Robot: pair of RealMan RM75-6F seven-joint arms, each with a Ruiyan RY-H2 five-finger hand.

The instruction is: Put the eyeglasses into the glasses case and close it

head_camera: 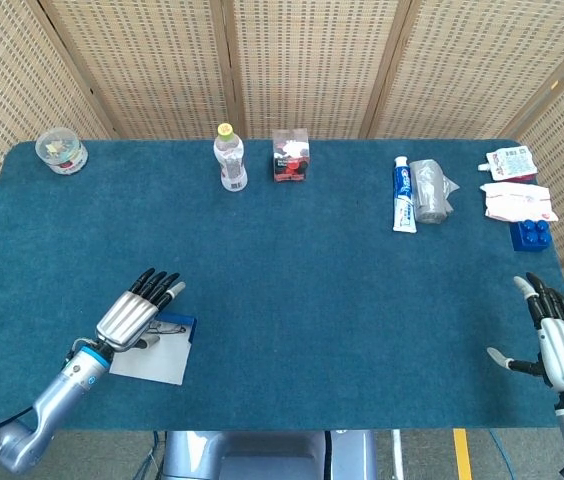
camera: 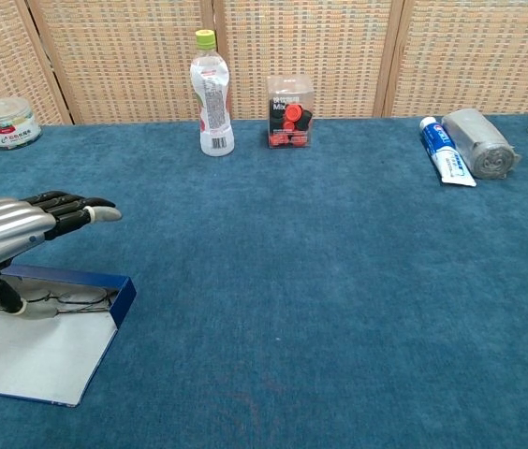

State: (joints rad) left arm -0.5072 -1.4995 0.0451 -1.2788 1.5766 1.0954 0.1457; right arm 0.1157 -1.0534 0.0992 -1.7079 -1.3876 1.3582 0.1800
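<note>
The glasses case (camera: 35,355) lies open at the table's near left, a white flap flat on the cloth with a low blue wall (camera: 77,278) at its far edge. The thin-framed eyeglasses (camera: 81,299) lie against that blue wall. In the head view the case (head_camera: 157,362) and eyeglasses (head_camera: 169,327) show just right of my left hand (head_camera: 137,312). My left hand (camera: 11,234) hovers flat over the case with its fingers stretched out, and its thumb reaches down to the left end of the eyeglasses. My right hand (head_camera: 557,340) hovers open and empty at the near right edge.
Along the far edge stand a plastic tub (head_camera: 62,150), a water bottle (head_camera: 229,160), a clear box with red pieces (head_camera: 290,155), a toothpaste tube (head_camera: 403,195) and a grey roll (head_camera: 430,190). Snack packets (head_camera: 512,190) and a blue block (head_camera: 532,234) sit at the far right.
</note>
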